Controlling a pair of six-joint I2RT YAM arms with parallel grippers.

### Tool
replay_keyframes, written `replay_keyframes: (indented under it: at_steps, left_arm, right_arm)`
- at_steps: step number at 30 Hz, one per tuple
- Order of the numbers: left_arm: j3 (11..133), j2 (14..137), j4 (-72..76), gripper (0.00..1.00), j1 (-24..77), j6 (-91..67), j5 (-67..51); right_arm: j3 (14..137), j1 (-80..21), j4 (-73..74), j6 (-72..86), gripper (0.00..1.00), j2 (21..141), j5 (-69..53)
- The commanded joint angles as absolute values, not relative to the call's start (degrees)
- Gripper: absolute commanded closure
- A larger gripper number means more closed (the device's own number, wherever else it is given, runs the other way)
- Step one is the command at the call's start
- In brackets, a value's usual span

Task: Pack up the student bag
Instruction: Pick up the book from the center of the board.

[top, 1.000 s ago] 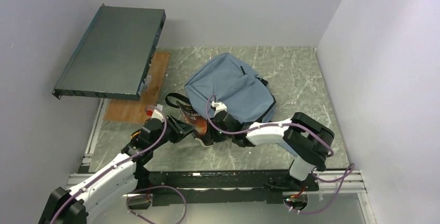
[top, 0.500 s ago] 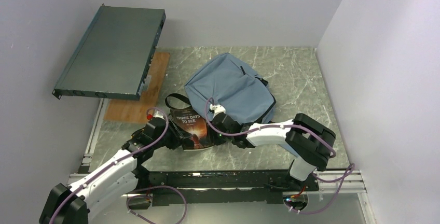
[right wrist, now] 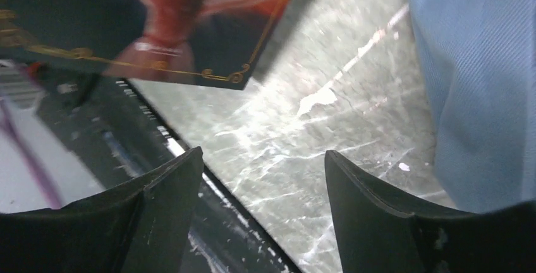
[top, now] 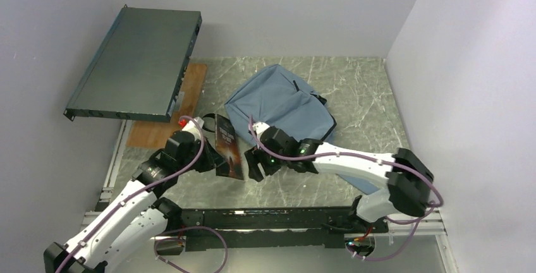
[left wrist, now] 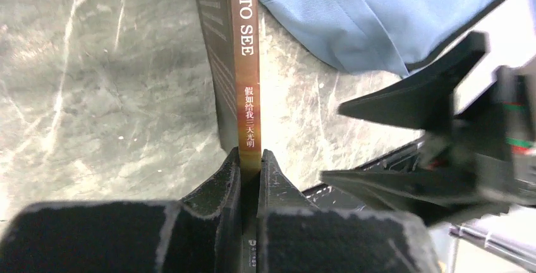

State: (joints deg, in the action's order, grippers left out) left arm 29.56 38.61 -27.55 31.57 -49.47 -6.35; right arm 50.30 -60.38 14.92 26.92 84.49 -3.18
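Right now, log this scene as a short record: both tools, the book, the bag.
left tool: shut on the spine of the book
right tool: open, empty, above the table between book and student bag
book: held on edge, outside the student bag
student bag: lying on the table, beyond the book

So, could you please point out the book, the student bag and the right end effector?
book (left wrist: 248, 64), left wrist view, on its brown spine.
student bag (top: 278, 102), top external view, on its blue-grey front panel.
right end effector (right wrist: 262, 156), right wrist view, midway between its open fingertips.
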Motion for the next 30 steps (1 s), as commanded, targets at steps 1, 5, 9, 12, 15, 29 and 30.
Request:
replay_keyframes:
  at_steps: [1,5,9,12,15,29,30]
  left_arm:
    - [39.5,38.4,-33.7,1.0,31.6,-32.6,-12.0]
    - [46.5,41.3,-37.6,1.0,31.6,-23.5,-20.9]
    - [55.3,46.3,-40.7,1.0,31.6,-13.7,-33.6]
    - [62.0,50.6,-47.2,1.0,31.6,-6.7,-38.5]
    - [65.6,53.1,-50.5,1.0,31.6,-1.1,-45.8]
    - [61.4,52.6,-45.7,1.0,32.1,0.9,-56.2]
    - [61.0,52.6,-45.2,1.0,32.0,0.7,-56.2]
  right_arm:
    - [58.9,-60.4,25.0,17.4,0.21,75.1,-6.7]
    - [61.4,-50.9,24.6,13.6,0.11,69.9,-17.9]
    - [66.0,-41.1,25.3,10.3,0.06,70.3,-35.2]
    - [70.7,-39.4,27.8,8.4,0.02,70.8,-38.9]
    - [71.1,-37.3,25.1,10.5,0.01,70.0,-45.3]
    - [74.3,-35.3,35.1,9.6,0.0,65.0,-33.7]
    - [75.2,-35.2,35.6,9.7,0.0,64.5,-31.1]
